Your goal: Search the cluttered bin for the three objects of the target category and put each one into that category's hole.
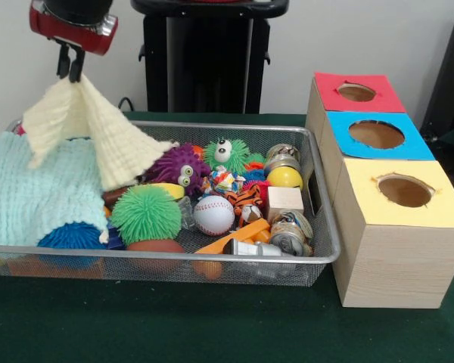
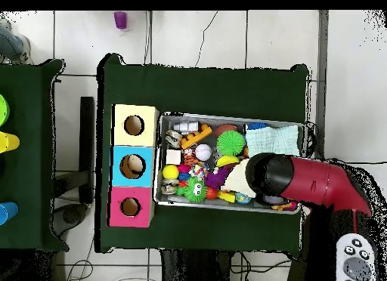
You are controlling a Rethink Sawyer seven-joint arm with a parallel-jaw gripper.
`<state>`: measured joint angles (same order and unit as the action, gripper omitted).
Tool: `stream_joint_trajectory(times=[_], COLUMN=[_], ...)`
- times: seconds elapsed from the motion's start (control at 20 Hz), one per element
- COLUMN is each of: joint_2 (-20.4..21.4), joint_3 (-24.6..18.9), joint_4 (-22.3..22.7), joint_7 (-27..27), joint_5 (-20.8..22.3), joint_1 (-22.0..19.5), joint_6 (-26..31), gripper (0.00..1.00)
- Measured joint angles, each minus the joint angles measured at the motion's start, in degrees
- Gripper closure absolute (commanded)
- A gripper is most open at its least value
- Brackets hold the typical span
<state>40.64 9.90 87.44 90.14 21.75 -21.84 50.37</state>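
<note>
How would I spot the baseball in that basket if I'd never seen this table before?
Start at the silver wire-mesh bin left of the three wooden boxes. Near its middle, just right of the spiky green ball, sits the baseball. It is the only smooth white ball with red stitching; its neighbours are spiky, furry or brightly coloured.

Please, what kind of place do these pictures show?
Probably a robotics laboratory set up for a sorting test. A table with a green cloth holds a wire mesh bin full of toys, three wooden boxes with holes in coloured tops, and the robot's end effector lifts a yellow cloth.
</note>
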Motion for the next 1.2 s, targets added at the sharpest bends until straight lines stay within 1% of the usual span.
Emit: stream_joint_trajectory(times=[0.2,0.35,0.55,0.85,1.0,1.2], joint_2=[1.1,0.9,-0.2,-3.0,-4.8,-6.1], joint_3=[-0.2,-0.6,-1.5,-2.8,-2.8,-2.9], joint_4=[0.0,0.0,0.0,0.0,0.1,0.2], joint_7=[0.0,0.0,0.0,0.0,0.0,0.0], joint_5=[0.5,0.5,0.6,1.7,2.9,3.7], joint_1=[0.0,0.0,0.0,0.0,0.1,0.1], joint_6=[-0.1,-0.7,-2.9,-9.6,-14.8,-18.3], gripper=[1.0,1.0,1.0,1.0,1.0,1.0])
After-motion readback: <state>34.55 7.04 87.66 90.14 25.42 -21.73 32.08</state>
